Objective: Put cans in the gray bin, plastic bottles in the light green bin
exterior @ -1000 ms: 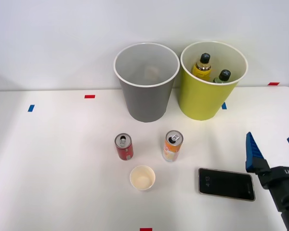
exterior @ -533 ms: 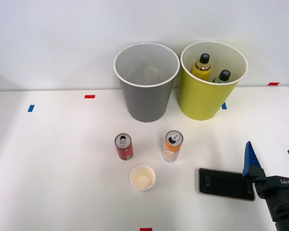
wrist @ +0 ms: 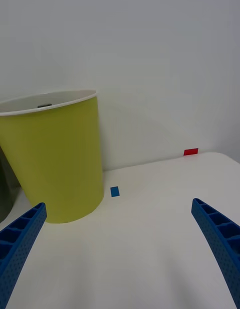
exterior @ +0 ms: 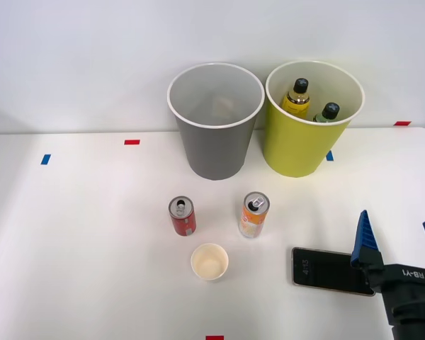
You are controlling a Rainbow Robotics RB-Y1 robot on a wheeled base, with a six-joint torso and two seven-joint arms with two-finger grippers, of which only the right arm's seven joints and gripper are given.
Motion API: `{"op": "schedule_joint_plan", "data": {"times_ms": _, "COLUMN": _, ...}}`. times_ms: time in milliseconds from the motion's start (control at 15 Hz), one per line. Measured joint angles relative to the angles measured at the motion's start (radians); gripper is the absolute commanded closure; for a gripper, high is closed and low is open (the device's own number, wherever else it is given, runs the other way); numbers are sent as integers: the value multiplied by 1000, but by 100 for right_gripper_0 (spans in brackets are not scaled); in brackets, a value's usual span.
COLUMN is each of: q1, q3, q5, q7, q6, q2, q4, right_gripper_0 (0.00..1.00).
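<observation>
Standing mid-desk, the red can [exterior: 182,216] and orange-and-white can [exterior: 253,214] are seen. Both plastic bottles [exterior: 298,96] are held in the light green bin [exterior: 297,145] beside the gray bin [exterior: 214,145] at the far edge. The right gripper [exterior: 398,241] is spread apart, empty, near the right edge.

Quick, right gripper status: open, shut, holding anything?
Right gripper: open, holding nothing, above the table's right side by the phone.

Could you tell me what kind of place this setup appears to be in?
Probably a lab or test bench for a sorting trial: a plain white table against a bare wall, small coloured tape markers stuck on it, and a gray bin beside a light green bin, with the cans standing in front.
</observation>
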Motion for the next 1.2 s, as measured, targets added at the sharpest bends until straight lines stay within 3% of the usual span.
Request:
{"op": "schedule_joint_plan", "data": {"times_ms": 133, "q1": 17, "q3": 25, "q5": 33, "q7": -133, "q6": -114, "q2": -28, "q4": 49, "right_gripper_0": 0}}
{"op": "schedule_joint_plan", "data": {"times_ms": 333, "q1": 99, "q3": 64, "q5": 44, "q7": -153, "q6": -245, "q2": -129, "q4": 88, "right_gripper_0": 0}}
{"op": "schedule_joint_plan", "data": {"times_ms": 600, "q1": 208, "q3": 103, "q5": 36, "q7": 109, "q6": -305, "q2": -190, "q4": 91, "right_gripper_0": 0}}
{"op": "schedule_joint_plan", "data": {"times_ms": 800, "q1": 279, "q3": 185, "q5": 21, "q7": 245, "q6": -325, "q2": -242, "q4": 92, "right_gripper_0": 0}}
{"op": "schedule_joint_plan", "data": {"times_ms": 1000, "q1": 307, "q3": 261, "q5": 16, "q7": 289, "q6": -322, "q2": -291, "q4": 92, "right_gripper_0": 0}}
{"op": "schedule_joint_plan", "data": {"times_ms": 1200, "q1": 306, "q3": 287, "q5": 45, "q7": 288, "q6": -321, "q2": -303, "q4": 141, "right_gripper_0": 0}}
